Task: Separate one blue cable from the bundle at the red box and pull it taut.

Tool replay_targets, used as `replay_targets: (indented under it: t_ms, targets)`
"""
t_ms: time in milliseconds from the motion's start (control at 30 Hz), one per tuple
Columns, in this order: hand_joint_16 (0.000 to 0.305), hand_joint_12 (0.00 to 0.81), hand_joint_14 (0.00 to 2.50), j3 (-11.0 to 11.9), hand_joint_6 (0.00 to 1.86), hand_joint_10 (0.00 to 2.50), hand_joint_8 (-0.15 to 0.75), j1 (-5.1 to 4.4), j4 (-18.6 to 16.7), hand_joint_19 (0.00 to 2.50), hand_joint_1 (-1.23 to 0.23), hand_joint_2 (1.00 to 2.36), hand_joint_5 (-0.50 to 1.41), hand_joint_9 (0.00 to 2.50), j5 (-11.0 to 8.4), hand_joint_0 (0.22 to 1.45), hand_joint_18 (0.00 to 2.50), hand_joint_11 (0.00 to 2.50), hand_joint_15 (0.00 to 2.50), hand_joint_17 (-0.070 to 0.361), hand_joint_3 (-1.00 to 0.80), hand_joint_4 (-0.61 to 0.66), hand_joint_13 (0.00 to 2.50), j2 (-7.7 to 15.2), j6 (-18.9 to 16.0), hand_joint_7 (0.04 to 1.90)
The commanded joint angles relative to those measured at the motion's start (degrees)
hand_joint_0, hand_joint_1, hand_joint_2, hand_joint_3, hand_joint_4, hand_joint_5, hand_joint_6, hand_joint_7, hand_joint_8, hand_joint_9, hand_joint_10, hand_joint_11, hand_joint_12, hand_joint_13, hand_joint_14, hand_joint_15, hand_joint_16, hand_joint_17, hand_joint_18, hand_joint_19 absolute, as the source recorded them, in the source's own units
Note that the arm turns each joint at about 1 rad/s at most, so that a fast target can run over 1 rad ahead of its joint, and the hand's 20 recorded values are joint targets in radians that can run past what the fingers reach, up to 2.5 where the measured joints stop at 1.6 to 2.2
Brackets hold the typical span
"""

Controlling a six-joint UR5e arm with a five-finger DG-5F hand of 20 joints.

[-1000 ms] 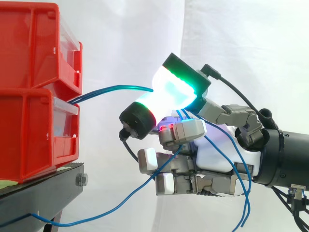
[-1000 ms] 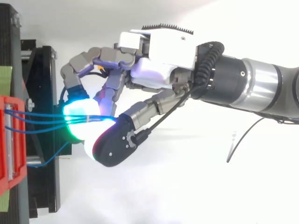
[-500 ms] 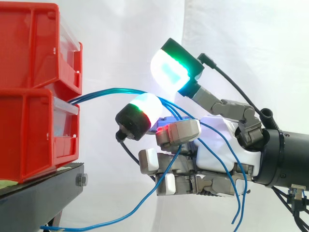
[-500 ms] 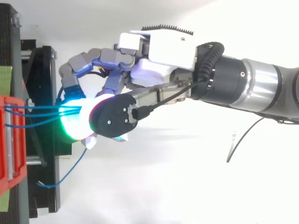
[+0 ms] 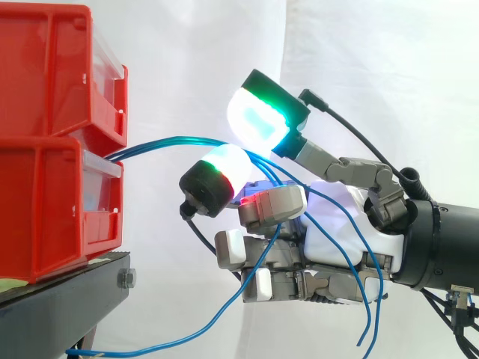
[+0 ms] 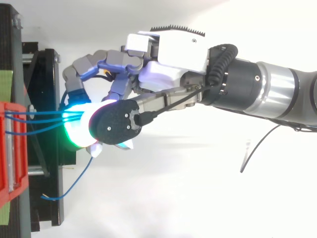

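Several blue cables (image 5: 161, 142) leave the gap between the two stacked red boxes (image 5: 45, 209) and arc rightward to my hand (image 5: 337, 224). They lie across the lower glowing fingertip (image 5: 224, 168), then hang down slack past the curled lower fingers. The upper green-white fingertip (image 5: 258, 116) stands close above the lower one, with the cables running between them. In the top view the cable bundle (image 6: 44, 115) runs from the red box (image 6: 10, 148) under the hand (image 6: 168, 54), and one loose strand loops down toward the stand.
The red boxes sit on a black stand (image 5: 67, 295) at the left, with a white curtain behind. The robot's arm (image 6: 277, 94) comes in from the right. Slack cable ends dangle below the hand and by the stand's edge (image 6: 44, 74).
The upper fingertip has shifted up and toward the boxes, with the cables running between it and the lower one. The cables now arc about as high as before and hang slacker, with the low loop dropped further down.
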State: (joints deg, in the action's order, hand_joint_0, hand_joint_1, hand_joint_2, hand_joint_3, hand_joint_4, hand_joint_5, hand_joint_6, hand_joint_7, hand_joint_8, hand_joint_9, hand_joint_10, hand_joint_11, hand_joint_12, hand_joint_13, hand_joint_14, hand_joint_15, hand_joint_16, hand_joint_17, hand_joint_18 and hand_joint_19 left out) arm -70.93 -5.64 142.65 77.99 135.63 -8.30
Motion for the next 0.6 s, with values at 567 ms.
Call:
replay_targets:
  t_ms: [567]
  targets:
    - [0.051,0.4,0.03,0.0,0.86,0.03,0.313,0.02,0.0,0.82,-0.84,1.0,-0.19,1.24,0.14,0.63,0.86,1.44,0.7,0.116,-0.5,0.1,0.97,-0.01,-0.05,1.24]
